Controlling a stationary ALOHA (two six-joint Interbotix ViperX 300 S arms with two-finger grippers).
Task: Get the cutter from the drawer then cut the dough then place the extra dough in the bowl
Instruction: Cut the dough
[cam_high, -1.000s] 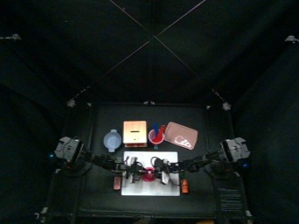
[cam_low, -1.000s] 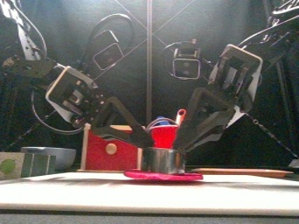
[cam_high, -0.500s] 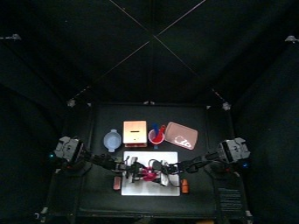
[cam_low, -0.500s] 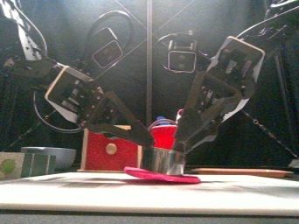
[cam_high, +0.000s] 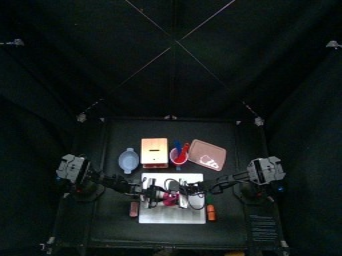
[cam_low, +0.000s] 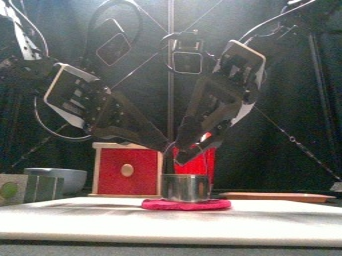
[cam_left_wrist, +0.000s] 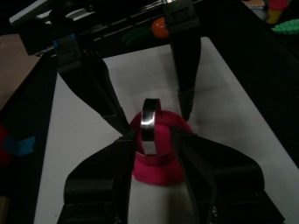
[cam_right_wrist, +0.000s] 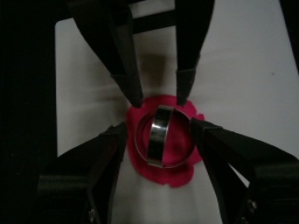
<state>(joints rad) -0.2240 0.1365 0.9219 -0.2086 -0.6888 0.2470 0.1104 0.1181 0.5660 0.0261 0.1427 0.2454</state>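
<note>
Seen from above, we find both arms meeting over the white cutting board (cam_high: 197, 180), which lies at 6 o'clock on the black table (cam_high: 241, 150), close to the front edge. The flat pink-red dough (cam_low: 187, 204) rests on the board, and the round metal cutter (cam_low: 187, 187) stands upright on top of it, its rim down on the dough.

The left gripper (cam_left_wrist: 152, 140) reaches in from 9 o'clock. Its two jaws are apart above the cutter, one on each side of its handle. The right gripper (cam_right_wrist: 166, 136) comes from 3 o'clock and does the same from the opposite side, its jaws apart above the cutter. From table height we see the two pairs of jaws slant down and cross just above the cutter.

Behind the board, the pale wooden box (cam_high: 151, 150) sits at 11 o'clock with its red drawer front (cam_low: 127, 172) facing the table's front. The blue-grey bowl (cam_high: 128, 160) stands just beside the box at 10 o'clock. The red cup (cam_high: 175, 155) stands at 12 o'clock, between the box and the pink tray (cam_high: 206, 153), which lies tilted at 1 o'clock.
</note>
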